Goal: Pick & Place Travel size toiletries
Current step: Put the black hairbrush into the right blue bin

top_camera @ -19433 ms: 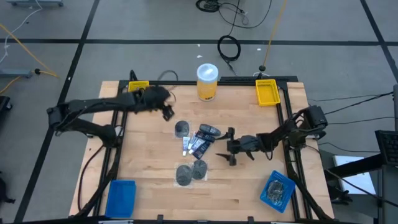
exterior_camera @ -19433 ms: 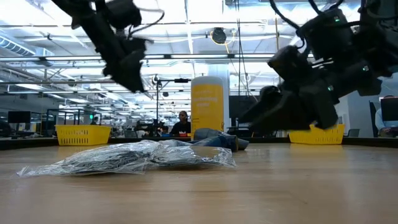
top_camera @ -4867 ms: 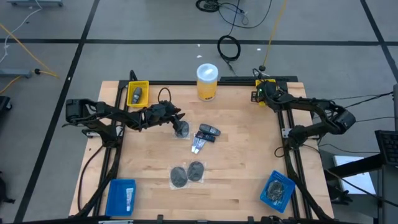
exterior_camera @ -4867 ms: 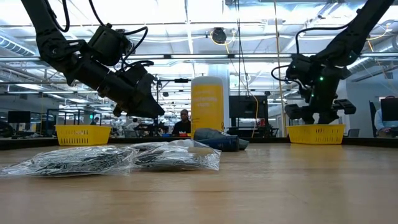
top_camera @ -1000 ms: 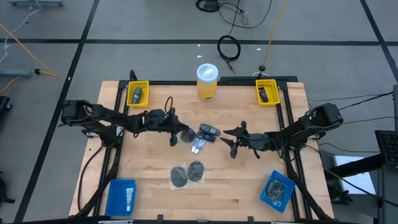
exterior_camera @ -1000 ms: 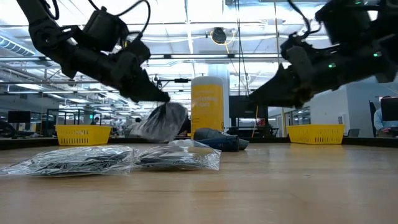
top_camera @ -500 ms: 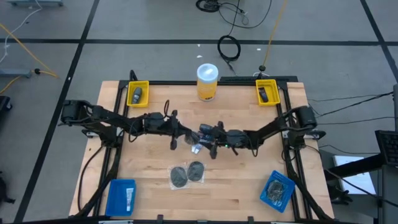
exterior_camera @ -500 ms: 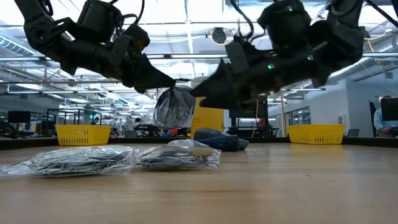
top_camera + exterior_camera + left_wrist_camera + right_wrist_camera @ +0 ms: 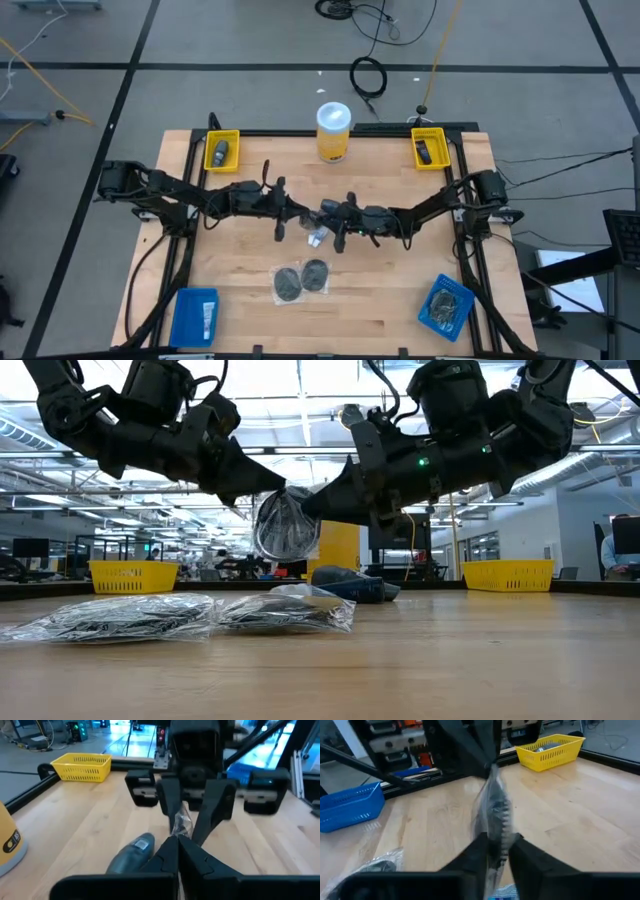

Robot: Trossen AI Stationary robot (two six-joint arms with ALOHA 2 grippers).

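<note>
Above the tabletop (image 9: 400, 290), the left tool (image 9: 262, 488) pinches a bagged grey disc (image 9: 286, 525). The right tool (image 9: 318, 503) meets it, fingers seemingly closing on the same bag.

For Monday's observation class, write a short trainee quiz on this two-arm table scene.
1. True or false: the bagged disc hangs clear of the table.
2. The left gripper has its jaws: A open, B shut on the bagged disc, C out of view.
3. How many yellow baskets show in the high view?
Key: 1 true; 2 B; 3 two.
</note>
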